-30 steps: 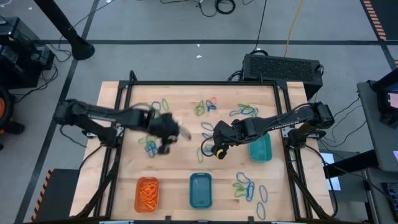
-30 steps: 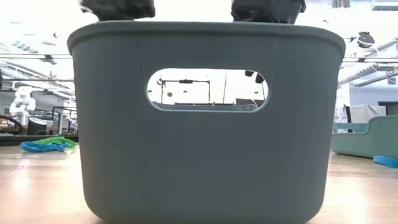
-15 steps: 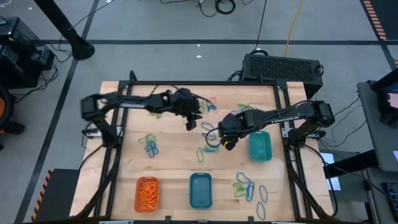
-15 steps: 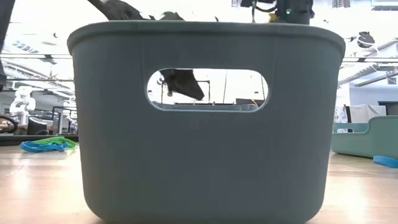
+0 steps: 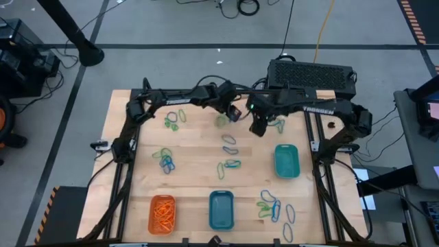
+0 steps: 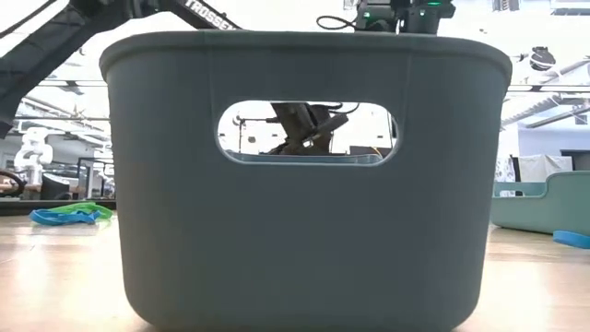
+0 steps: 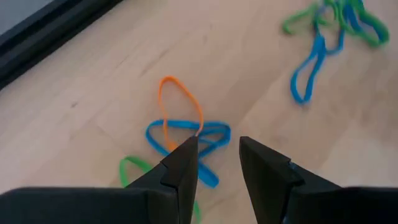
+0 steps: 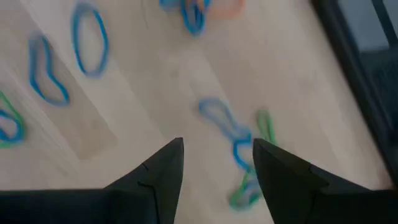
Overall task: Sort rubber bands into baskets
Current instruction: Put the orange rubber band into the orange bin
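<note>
Most of the table behind the blue basket (image 6: 304, 184), low view.

Robotics lab: arm-rig table (image 5: 206, 147), floor cables (image 5: 240, 7).

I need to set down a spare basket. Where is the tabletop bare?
Bare wood lies between the orange basket and the left band cluster, and between the blue basket and the centre bands. The far edge is crowded: both grippers hover over bands there.

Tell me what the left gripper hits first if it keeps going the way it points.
Probably the tangle of one orange and one blue rubber band just ahead of the left gripper, whose fingers are open; depth is uncertain.
</note>
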Action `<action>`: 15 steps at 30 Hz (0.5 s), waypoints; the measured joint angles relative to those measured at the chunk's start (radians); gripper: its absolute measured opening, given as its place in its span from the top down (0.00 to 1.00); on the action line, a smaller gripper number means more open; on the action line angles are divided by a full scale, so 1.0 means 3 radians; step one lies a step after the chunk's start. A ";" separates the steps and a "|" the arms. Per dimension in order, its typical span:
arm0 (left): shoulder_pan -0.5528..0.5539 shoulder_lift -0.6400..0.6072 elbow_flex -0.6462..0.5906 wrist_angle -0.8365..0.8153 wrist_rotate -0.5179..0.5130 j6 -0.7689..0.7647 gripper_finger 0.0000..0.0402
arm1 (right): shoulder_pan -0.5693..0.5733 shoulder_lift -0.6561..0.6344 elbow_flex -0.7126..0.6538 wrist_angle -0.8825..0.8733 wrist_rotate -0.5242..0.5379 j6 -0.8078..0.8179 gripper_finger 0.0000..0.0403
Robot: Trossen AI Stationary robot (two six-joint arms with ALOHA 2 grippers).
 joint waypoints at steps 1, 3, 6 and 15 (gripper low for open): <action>0.0000 0.0045 0.0058 -0.0008 -0.0007 -0.0081 0.69 | -0.0074 -0.0030 0.0000 0.0094 -0.0084 -0.0102 0.54; -0.0001 0.0133 0.0121 -0.0053 -0.0012 -0.0291 0.69 | -0.0213 -0.0088 0.0001 0.0231 -0.0294 -0.0280 0.54; -0.0008 0.0249 0.0136 -0.0089 -0.0013 -0.0563 0.69 | -0.0369 -0.0108 0.0001 0.0304 -0.0543 -0.0477 0.54; -0.0102 0.0340 0.0139 -0.0048 -0.0276 -0.0696 0.69 | -0.0544 -0.0103 0.0001 0.0261 -0.0664 -0.0758 0.54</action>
